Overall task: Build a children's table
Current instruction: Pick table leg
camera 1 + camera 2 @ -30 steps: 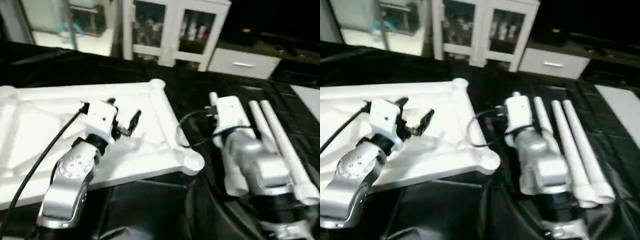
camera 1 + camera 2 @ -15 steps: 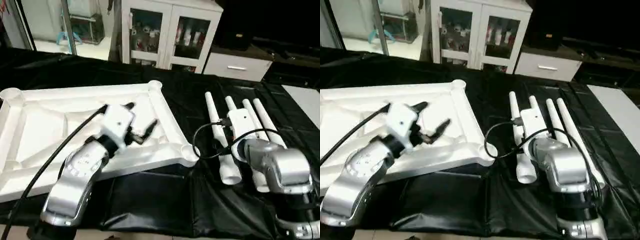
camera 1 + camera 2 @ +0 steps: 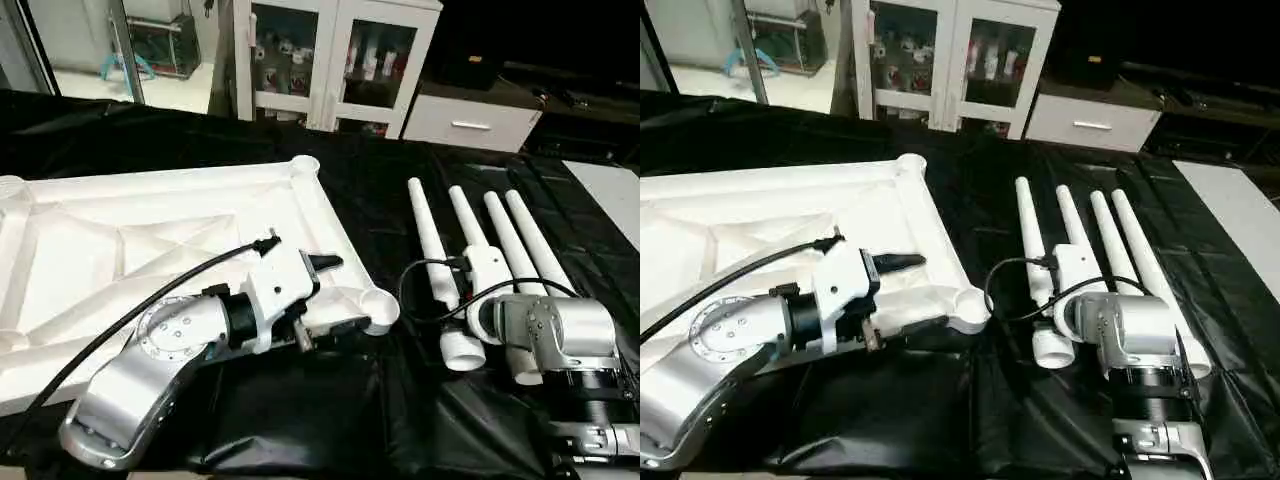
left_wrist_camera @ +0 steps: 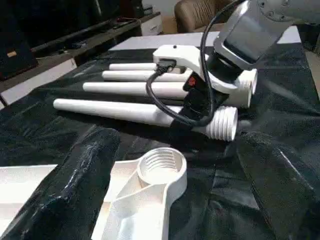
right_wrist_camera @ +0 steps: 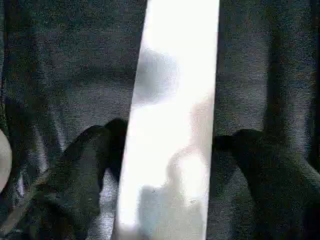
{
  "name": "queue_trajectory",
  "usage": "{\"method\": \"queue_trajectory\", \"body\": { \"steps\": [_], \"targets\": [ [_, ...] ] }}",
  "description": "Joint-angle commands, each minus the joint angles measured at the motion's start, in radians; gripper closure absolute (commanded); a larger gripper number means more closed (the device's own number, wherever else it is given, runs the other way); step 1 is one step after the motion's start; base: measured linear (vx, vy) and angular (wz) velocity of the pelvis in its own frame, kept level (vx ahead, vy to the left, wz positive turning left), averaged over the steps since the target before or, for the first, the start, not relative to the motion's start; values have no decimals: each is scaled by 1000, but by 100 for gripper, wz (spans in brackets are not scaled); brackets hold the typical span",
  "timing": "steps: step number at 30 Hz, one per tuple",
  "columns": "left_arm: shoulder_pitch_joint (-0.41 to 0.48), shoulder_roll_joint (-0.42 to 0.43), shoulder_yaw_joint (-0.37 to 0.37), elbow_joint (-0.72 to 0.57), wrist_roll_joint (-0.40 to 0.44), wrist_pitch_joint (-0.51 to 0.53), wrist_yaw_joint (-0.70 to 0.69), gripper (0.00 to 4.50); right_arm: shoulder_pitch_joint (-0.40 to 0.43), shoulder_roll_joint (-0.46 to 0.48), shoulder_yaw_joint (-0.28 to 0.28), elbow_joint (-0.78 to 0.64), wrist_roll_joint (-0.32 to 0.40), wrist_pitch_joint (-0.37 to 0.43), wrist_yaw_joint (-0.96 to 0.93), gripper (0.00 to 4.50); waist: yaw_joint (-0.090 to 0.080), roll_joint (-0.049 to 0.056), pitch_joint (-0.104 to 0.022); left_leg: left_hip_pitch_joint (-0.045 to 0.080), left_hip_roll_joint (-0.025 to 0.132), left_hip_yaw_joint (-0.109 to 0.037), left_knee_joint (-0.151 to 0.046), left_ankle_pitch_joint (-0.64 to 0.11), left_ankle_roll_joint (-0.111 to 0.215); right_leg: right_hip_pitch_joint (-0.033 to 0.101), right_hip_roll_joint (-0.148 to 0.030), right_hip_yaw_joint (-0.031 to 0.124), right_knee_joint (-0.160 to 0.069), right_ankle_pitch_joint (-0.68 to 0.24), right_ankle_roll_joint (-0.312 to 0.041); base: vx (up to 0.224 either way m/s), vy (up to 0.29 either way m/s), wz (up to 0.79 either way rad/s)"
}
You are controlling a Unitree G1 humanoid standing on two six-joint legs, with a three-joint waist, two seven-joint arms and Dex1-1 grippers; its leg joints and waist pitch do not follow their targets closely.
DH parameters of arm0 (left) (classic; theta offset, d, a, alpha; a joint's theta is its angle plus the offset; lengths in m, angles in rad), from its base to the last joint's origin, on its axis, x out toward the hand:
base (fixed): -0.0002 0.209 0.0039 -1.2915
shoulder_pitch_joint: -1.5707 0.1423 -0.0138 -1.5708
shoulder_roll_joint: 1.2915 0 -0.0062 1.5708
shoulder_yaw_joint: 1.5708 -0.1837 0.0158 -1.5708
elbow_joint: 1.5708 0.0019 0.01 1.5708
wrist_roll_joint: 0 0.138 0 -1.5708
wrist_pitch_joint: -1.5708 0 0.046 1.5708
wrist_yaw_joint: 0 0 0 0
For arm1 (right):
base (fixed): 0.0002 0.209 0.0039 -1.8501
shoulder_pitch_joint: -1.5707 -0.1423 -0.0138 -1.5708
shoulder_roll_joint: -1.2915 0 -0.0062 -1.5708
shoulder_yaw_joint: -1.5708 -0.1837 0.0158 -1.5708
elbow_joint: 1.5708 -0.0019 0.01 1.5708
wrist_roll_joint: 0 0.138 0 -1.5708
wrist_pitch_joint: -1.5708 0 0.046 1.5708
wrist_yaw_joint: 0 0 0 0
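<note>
Legs [image 3: 470, 240] all lie loose right of your top [image 3: 150, 250]; sockets empty. Right gripper [image 5: 165, 145] straddles one leg unclamped; left gripper [image 4: 165, 200] gapes wide.

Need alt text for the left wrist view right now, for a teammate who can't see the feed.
The left gripper, its two black fingers spread wide, hangs over the threaded corner socket of the upturned white table top. Beyond it, four white legs lie side by side on the black cloth, with the right gripper down over them.
</note>
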Motion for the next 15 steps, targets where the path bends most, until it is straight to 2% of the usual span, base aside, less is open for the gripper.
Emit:
{"method": "queue_trajectory", "body": {
  "steps": [1, 2, 3, 4, 10, 15],
  "targets": [
    [0, 1, 0, -27, -8, 12, -8, 18, -2, -3, -13, 26, 4, 1, 5, 75, -1, 15, -54, 32, 45, -4, -72, -170, -85, 23, -69, 39, -74, -27, -132, 0, 0, 0],
    [-1, 4, 1, -30, -9, 17, -9, 18, -5, -4, -12, 30, 4, -1, 6, 88, 1, 13, -52, 34, 47, -3, -73, -203, -91, 19, -73, 41, -80, -93, -124, 0, 0, 0],
    [-2, 5, 2, -31, -9, 19, -8, 18, -7, -4, -14, 32, 5, -2, 6, 95, 1, 13, -52, 34, 47, -3, -73, -203, -91, 19, -73, 41, -80, -93, -124, 0, 0, 0],
    [-2, 7, 3, -33, -8, 20, -7, 18, -10, -5, -14, 30, 6, -1, 9, 109, 1, 12, -50, 35, 49, -2, -75, -229, -98, 16, -74, 41, -84, -148, -113, 0, 0, 0],
    [-10, 14, 9, -42, -12, 36, 3, 18, -23, 0, -39, 40, 23, -2, 13, 163, 0, 11, -49, 33, 49, -3, -77, -245, -106, 11, -75, 41, -88, -198, -92, 0, 0, 0],
    [-20, 14, 16, -38, -7, 38, 15, 18, -25, 12, -93, 80, 49, -8, 14, 198, -1, 13, -50, 33, 49, -2, -76, -257, -111, 7, -75, 41, -90, -212, -91, 0, 0, 0]
  ]
}}
